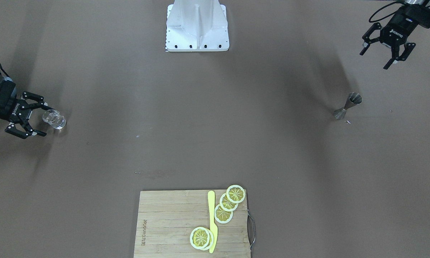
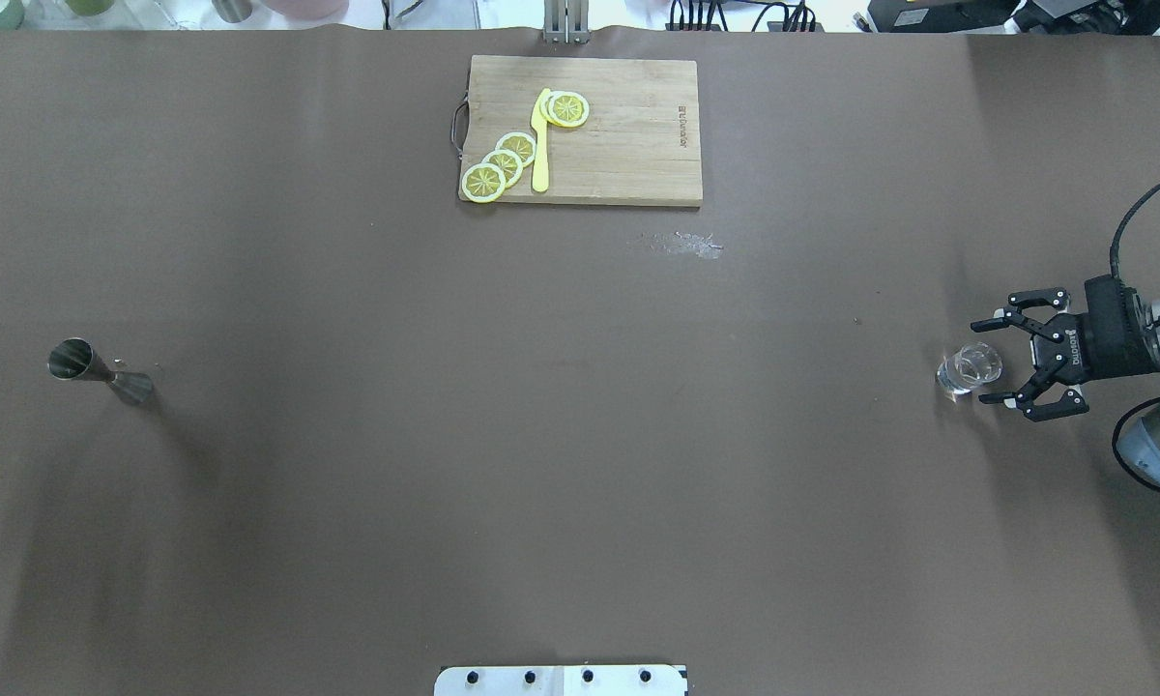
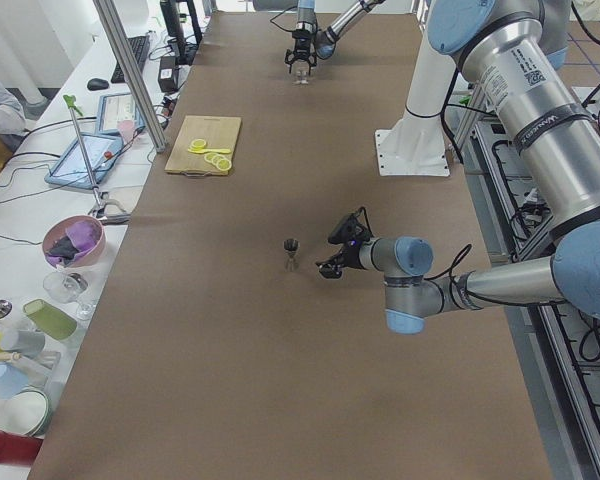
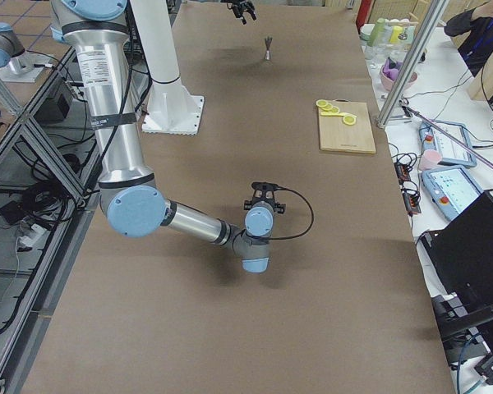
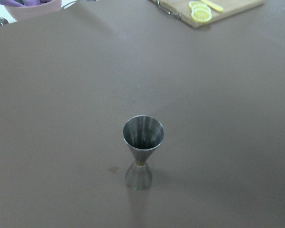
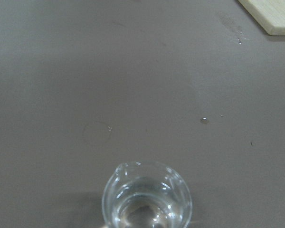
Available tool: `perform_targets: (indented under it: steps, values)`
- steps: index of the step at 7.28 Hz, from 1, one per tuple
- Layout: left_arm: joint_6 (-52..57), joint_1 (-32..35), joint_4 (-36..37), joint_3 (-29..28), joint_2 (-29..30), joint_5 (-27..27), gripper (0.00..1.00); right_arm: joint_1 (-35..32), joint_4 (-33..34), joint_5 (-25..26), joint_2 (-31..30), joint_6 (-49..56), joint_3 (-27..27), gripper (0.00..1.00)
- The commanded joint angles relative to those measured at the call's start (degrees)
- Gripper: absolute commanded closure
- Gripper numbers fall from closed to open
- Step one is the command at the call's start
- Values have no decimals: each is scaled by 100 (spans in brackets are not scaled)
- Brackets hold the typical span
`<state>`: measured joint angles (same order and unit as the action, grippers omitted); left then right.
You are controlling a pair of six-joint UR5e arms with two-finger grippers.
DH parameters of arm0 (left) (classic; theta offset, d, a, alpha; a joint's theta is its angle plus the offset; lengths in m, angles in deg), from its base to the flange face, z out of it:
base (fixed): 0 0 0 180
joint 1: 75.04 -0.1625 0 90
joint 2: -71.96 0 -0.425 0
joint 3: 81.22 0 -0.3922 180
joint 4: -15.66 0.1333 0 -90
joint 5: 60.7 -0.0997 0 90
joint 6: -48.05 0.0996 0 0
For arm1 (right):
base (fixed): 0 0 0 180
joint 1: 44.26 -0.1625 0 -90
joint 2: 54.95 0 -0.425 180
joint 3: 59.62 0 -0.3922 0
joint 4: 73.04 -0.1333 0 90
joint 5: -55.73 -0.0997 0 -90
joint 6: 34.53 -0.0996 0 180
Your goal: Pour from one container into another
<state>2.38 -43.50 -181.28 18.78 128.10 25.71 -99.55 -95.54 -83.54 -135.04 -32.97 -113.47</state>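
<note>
The jigger (image 2: 101, 373) stands upright and untouched at 9 o'clock on the table (image 2: 580, 435) from overhead; the left jaws hang spread and empty well apart at its 1 o'clock in the front-facing view. The glass (image 2: 969, 370) sits at 3 o'clock, only partly inside the spread right jaws, so closing this shallow could squirt it away, and a left finger clipping the jigger's flared cup could topple it.

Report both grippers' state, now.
Left gripper: open, holding nothing, apart from the jigger.
Right gripper: open, one finger on each side of the glass, not closed on it.
</note>
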Motion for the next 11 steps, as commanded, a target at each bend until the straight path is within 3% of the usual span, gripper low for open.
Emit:
perform_targets:
  steps: [1, 3, 5, 9, 11]
  values:
    - [-232, -844, -187, -253, 38, -1013, 2, 26, 0, -12, 11, -16, 24, 5]
    - [-249, -2015, -152, -472, 291, -2622, 2, 123, 0, -56, -15, -25, 24, 10]
    - [-258, -3165, -143, -736, 678, -4605, 2, 150, 0, -47, 2, -25, 15, 9]
    - [-258, -4574, -108, -948, 1135, -6999, 2, 150, 9, -29, 55, -25, -3, 10]
    - [-258, -4727, 424, -939, 1154, -7969, 2, 158, 0, -47, 37, -25, 15, 17]
